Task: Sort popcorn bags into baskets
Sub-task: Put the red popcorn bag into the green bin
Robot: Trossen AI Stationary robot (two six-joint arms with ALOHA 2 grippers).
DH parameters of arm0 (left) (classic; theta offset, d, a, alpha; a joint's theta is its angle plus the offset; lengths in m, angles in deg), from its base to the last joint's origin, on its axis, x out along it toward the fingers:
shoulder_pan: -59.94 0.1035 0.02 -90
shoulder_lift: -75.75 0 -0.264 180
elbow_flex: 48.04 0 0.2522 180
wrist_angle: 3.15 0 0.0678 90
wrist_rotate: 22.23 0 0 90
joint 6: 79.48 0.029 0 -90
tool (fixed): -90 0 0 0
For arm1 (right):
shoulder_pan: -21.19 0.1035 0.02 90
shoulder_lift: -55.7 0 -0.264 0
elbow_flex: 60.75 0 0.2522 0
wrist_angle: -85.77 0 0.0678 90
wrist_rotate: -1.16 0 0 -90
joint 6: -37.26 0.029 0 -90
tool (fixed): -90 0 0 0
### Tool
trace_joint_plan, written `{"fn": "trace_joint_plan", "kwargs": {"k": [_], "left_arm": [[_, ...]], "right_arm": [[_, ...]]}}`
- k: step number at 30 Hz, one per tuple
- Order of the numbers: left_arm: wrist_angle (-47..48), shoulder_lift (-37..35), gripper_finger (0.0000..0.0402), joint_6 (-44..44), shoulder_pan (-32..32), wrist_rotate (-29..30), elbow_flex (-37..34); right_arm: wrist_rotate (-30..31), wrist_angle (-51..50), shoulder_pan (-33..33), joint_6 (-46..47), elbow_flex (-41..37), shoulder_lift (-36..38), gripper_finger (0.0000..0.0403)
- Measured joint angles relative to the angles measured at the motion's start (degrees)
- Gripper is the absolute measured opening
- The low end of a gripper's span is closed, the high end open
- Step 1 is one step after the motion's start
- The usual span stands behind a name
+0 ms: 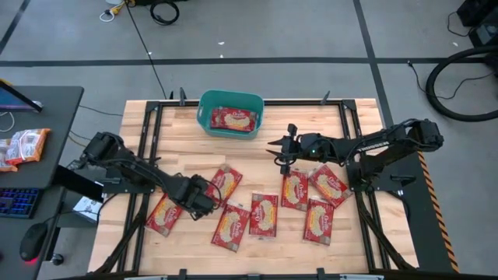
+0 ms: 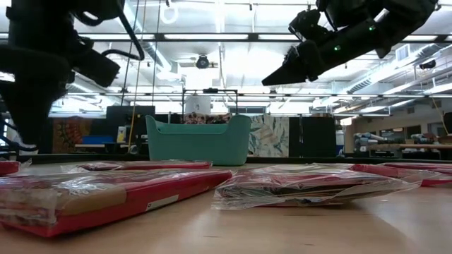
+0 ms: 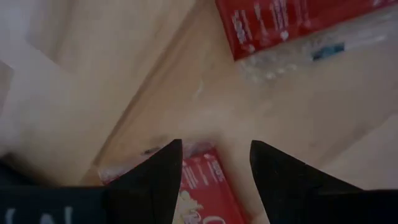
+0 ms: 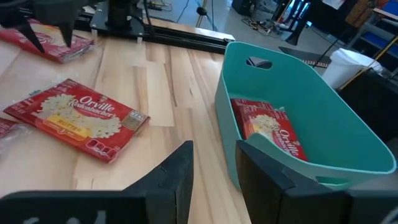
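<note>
- The teal basket point(image 1: 231, 113) sits at the 12 o'clock edge of the wooden tabletop point(image 1: 148, 132), as the high view shows it.
- Two popcorn bags lie flat inside the basket; in the right wrist view they lean against the inner wall.
- Seven more popcorn bags lie on the tabletop, spread from about 7 o'clock to 4 o'clock below the centre.
- The left-side group: one bag at 8 o'clock point(image 1: 164, 214), one just above centre-left point(image 1: 225, 183), one at 7 o'clock point(image 1: 231, 226), one at 6 o'clock point(image 1: 264, 215).
- The right-side group: one bag point(image 1: 295, 190) at 5 o'clock, one point(image 1: 329, 185) beside it toward 3 o'clock, and one point(image 1: 319, 220) below them at 4 o'clock.
- The left pincer point(image 1: 204, 194) hovers low over the tabletop between the 8 o'clock bag and the centre-left bag, fingers spread apart, holding nothing; the left wrist view shows the end of a red bag point(image 3: 199, 186) between and just beyond its fingers.
- The right pincer point(image 1: 280, 148) hangs above the tabletop at about 1 o'clock from centre, near the basket's right end, with a gap between its fingers and nothing held.
- In the low view the right pincer point(image 2: 277, 76) is well clear of the surface, above the basket's rim.
- Orange-white packets point(image 1: 23, 146) lie on a dark side desk point(image 1: 47, 101) at 9 o'clock, off the tabletop.
</note>
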Motion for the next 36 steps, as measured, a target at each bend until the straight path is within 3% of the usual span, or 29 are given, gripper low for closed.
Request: {"fn": "trace_joint_plan", "kwargs": {"k": [9, 17, 29, 36], "left_arm": [[-1.0, 0.6, 0.0192, 1.7, -1.4, 4.8, -1.9], [-8.3, 0.2, 0.0192, 1.2, -1.4, 1.9, -9.1], [-8.0, -4.4, 0.0192, 0.2, -0.1, 0.9, -8.3], [-11.0, -2.6, 0.0191, -0.2, 0.0, 1.2, -8.6]], "right_arm": [[-0.6, 0.2, 0.2, 0.9, 0.0, 0.0, 0.0124], [-1.5, -0.2, 0.3, 1.9, 0.0, 0.0, 0.0124], [-1.5, -0.4, 0.3, 2.8, 0.0, 0.0, 0.0124], [-1.5, -0.7, 0.3, 2.8, 0.0, 0.0, 0.0124]]}}
